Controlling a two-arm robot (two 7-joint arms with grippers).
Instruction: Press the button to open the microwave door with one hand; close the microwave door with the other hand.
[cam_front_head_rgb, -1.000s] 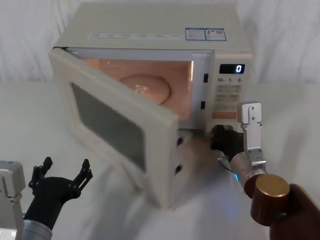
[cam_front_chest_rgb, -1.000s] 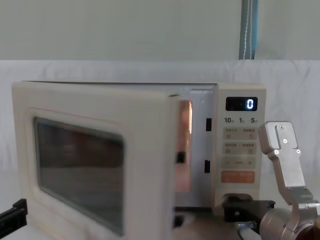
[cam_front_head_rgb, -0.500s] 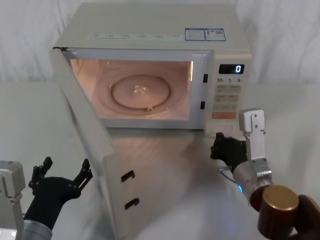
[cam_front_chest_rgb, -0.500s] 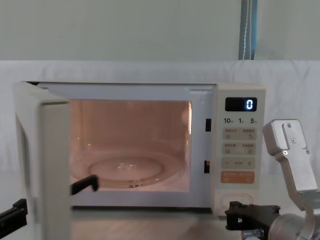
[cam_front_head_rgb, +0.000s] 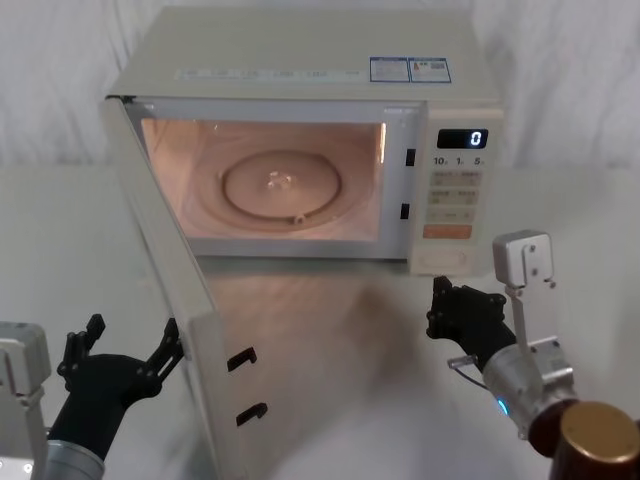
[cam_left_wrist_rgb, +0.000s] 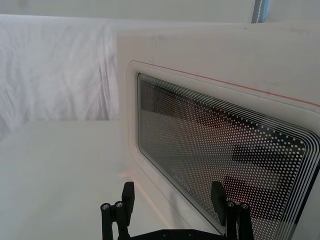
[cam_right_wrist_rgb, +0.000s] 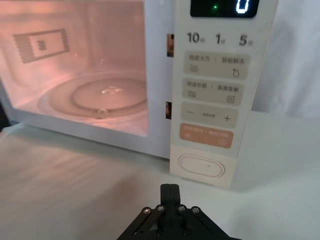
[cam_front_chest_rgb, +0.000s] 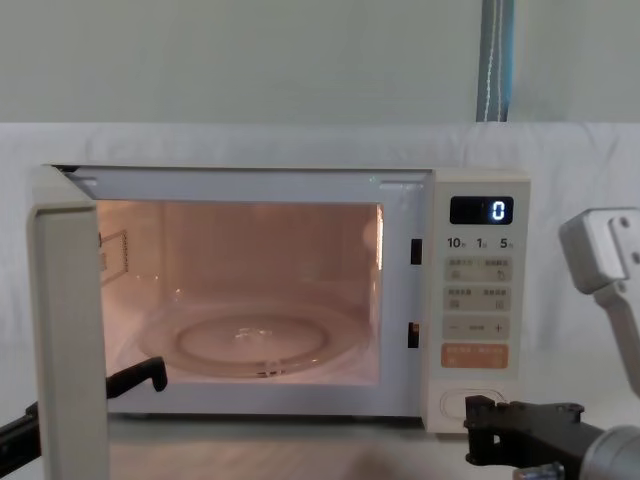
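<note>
I have the microwave door (cam_front_head_rgb: 165, 290) swung fully out on its hinge at the microwave's (cam_front_head_rgb: 300, 60) left edge, so from the head camera I see it nearly edge-on, running from the cabinet's corner down toward about seven o'clock. The lit cavity and its glass turntable (cam_front_head_rgb: 282, 183) are exposed, which I take to mean the opening half of the job is done.

My right gripper (cam_front_head_rgb: 462, 310) sits on the table side of the control panel, at roughly four o'clock from the cavity and just clear of the button (cam_right_wrist_rgb: 202, 165). Its fingers are pressed together into a single blunt tip, which makes sense for poking a button instead of grasping anything. The button itself is the wide oval at the foot of the panel, below the orange key (cam_right_wrist_rgb: 206, 136), and the wrist camera shows the tip below and to the left of it, apart from it.

My left gripper (cam_front_head_rgb: 120, 355) waits at about eight o'clock, close behind the outer face of the door, fingers spread wide. In its wrist camera the dotted window (cam_left_wrist_rgb: 225, 150) looms close, one finger (cam_left_wrist_rgb: 218, 196) overlapping the glass. I judge that placement suits the closing step: an open gripper gives a broad face to push the panel back toward the cabinet.
</note>
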